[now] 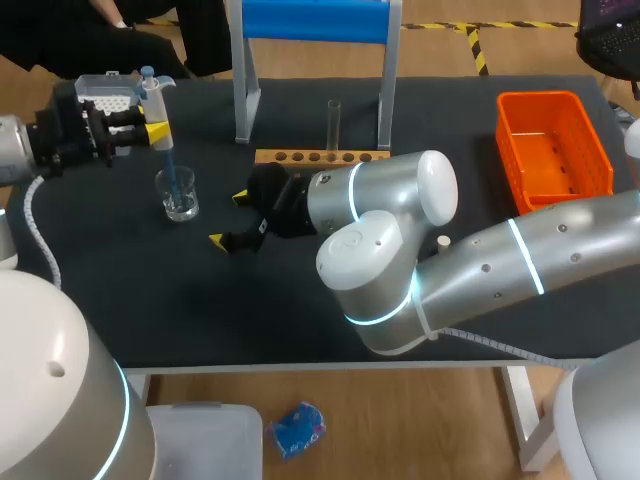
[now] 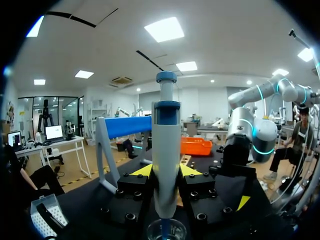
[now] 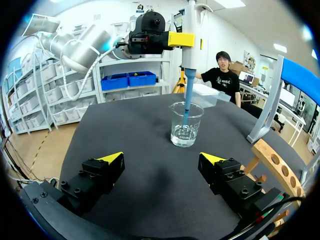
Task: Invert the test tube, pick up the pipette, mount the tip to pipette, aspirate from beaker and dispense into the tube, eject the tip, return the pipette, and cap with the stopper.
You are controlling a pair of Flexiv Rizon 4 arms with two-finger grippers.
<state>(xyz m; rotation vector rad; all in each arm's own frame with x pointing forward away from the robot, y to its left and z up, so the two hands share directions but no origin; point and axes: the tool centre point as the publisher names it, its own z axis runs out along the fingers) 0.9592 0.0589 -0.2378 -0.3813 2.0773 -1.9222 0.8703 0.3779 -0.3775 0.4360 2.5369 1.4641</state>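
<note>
My left gripper [image 1: 150, 130] is shut on the white pipette [image 1: 155, 100], holding it upright at the table's back left. The pipette's blue tip [image 1: 171, 175] dips into the water in the glass beaker [image 1: 179, 196]. In the left wrist view the pipette [image 2: 166, 145] stands between my yellow-tipped fingers [image 2: 142, 171], with the beaker [image 2: 166, 231] just below. My right gripper [image 1: 228, 220] hovers open and empty to the right of the beaker. From the right wrist view the beaker [image 3: 186, 124] and blue tip [image 3: 187, 102] lie ahead of the open gripper [image 3: 162, 160]. The test tube [image 1: 333, 122] stands upright in the wooden rack [image 1: 320, 157].
A clear tip box [image 1: 103, 93] sits at the back left corner, behind the left gripper. A blue-topped stand [image 1: 312, 20] rises behind the rack. An orange basket [image 1: 553, 150] stands at the right. A small pale cylinder [image 1: 443, 241] lies near my right arm.
</note>
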